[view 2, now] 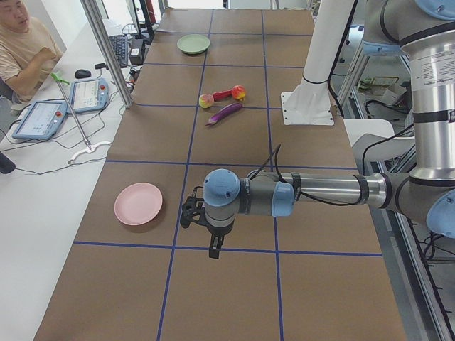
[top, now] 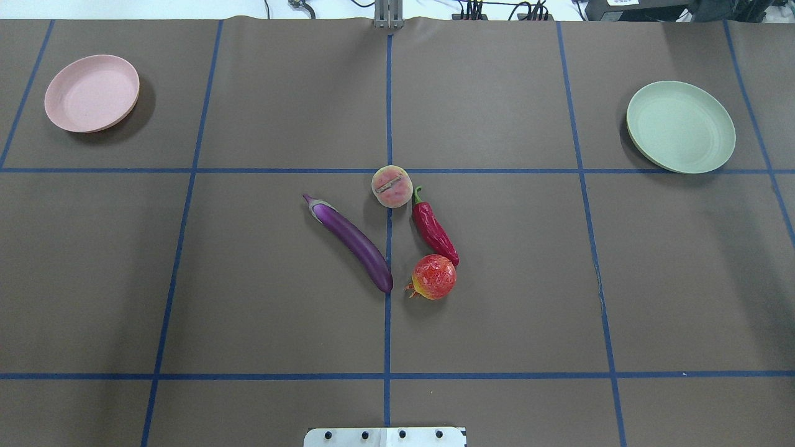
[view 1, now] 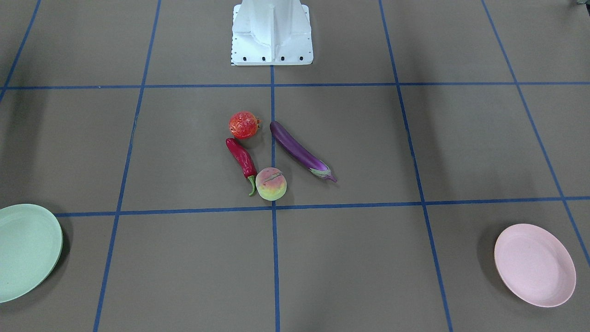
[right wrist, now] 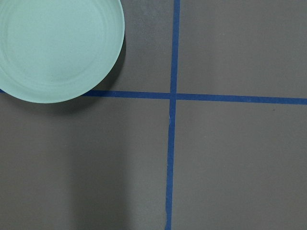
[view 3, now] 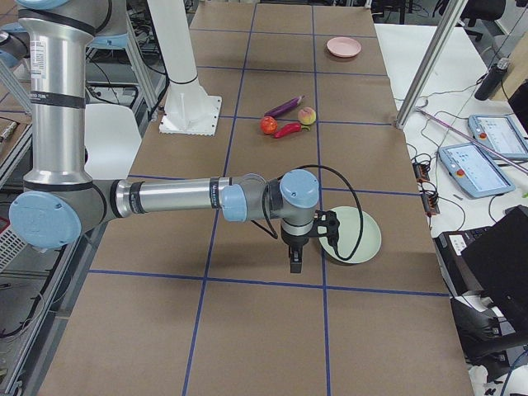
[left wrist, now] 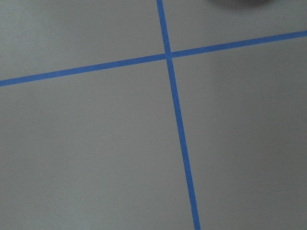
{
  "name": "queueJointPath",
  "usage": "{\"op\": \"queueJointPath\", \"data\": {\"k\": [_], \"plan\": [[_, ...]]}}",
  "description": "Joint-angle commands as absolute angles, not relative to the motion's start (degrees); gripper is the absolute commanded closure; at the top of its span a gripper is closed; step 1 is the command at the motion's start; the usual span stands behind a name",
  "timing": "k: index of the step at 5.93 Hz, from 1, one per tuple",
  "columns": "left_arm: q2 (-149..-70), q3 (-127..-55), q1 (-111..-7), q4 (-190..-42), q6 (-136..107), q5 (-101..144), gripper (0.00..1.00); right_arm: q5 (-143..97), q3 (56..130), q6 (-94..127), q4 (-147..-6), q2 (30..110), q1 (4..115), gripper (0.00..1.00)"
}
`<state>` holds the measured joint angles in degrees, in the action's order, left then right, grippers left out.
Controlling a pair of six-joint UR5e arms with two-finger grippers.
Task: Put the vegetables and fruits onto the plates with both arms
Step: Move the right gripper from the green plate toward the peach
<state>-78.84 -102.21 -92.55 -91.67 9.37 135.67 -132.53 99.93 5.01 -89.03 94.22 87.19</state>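
The eggplant (top: 353,243), chili (top: 435,231), pomegranate (top: 433,277) and peach (top: 392,186) are lying clustered on the desk (top: 248,310). The left end effector (view 2: 214,247) is hovering near the pink plate (top: 92,93), the right end effector (view 3: 295,261) near the green plate (top: 681,126); both are empty, but I cannot tell whether either is open or closed.

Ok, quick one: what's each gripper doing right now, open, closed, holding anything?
Left gripper: cannot tell whether open or shut, as it shows only in a side view; holding nothing.
Right gripper: cannot tell either, for the same reason; also holding nothing.

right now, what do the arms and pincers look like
The left arm and right arm are silver-grey tubes with light blue joint caps. The left pincer and right pincer are small and black, each fed by a looping black cable.
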Motion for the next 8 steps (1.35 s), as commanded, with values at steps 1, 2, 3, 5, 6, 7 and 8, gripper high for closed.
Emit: {"op": "queueJointPath", "data": {"k": [1, 2, 3, 5, 6, 7, 8], "plan": [[-78.84, -102.48, -92.55, -91.76, 9.75, 135.70, 0.00, -132.54, 100.02, 5.10, -88.95, 94.13, 87.19, 0.03], [-78.84, -102.48, -92.55, -91.76, 9.76, 135.79, 0.00, -132.89, 100.11, 5.18, -88.95, 93.52, 87.19, 0.03], [-78.75, -102.48, -92.55, -91.76, 9.84, 135.97, 0.00, -133.15, 100.80, 7.10, -88.68, 92.73, 86.58, 0.01], [-78.49, -102.39, -92.46, -91.67, 9.84, 136.05, 0.00, -135.77, 102.65, 10.01, -81.10, 90.88, 79.41, 0.01], [-78.49, -102.39, -92.46, -91.76, 9.84, 136.05, 0.00, -135.62, 102.31, 9.93, -73.64, 88.96, 73.88, 0.01], [-78.49, -102.31, -92.46, -91.67, 9.84, 136.05, 0.00, -135.27, 101.52, 11.41, -73.22, 84.42, 69.04, 0.01], [-78.49, -102.13, -92.46, -91.76, 9.76, 136.05, 0.00, -135.09, 99.95, 15.52, -73.30, 79.85, 65.08, 0.01]]}}
